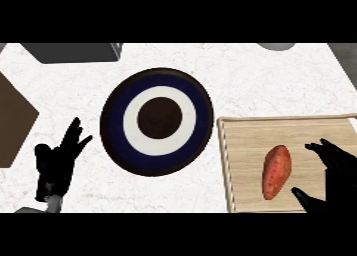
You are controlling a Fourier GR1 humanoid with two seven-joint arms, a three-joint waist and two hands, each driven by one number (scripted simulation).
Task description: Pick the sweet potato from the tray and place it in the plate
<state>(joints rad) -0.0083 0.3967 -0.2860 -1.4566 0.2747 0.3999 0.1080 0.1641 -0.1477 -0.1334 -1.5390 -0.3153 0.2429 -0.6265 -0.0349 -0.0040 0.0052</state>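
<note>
- Sweet potato point(276, 171) is lying on the wooden tray point(244, 131), just left of the R hand point(342, 172), not touching.
- R hand is spreading wide over the tray, holding nothing.
- L hand point(57, 161) is resting open, fingers up, left of the plate point(156, 121).
- Plate is sitting w/ nothing on it, beside the tray.

Plate point(156, 121) mid-counter point(284, 80). Tray point(244, 130) just right of plate, at near-right edge. Sweet potato point(276, 171) on tray, lengthwise, near its middle. R hand point(342, 172) over tray, right of potato, apart from it. L hand point(59, 157) left of plate, near front. Box point(7, 120) at far left; block point(72, 52) behind, top-left.
</note>
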